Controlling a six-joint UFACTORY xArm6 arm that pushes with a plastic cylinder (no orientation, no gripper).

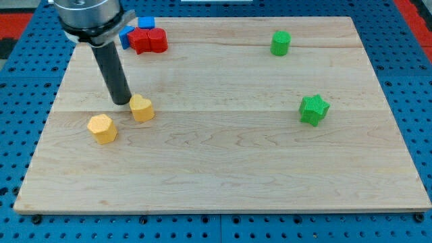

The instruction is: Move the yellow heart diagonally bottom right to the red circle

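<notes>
The yellow heart lies at the board's left, just right of my tip, which stands close against its upper left side. A yellow hexagon lies below and left of the tip. At the view's top left sits a cluster of red blocks; whether one is the red circle cannot be told. Blue blocks sit behind the cluster, partly hidden by the rod.
A green cylinder stands at the top right of the wooden board. A green star lies at the right middle. The board rests on a blue perforated table.
</notes>
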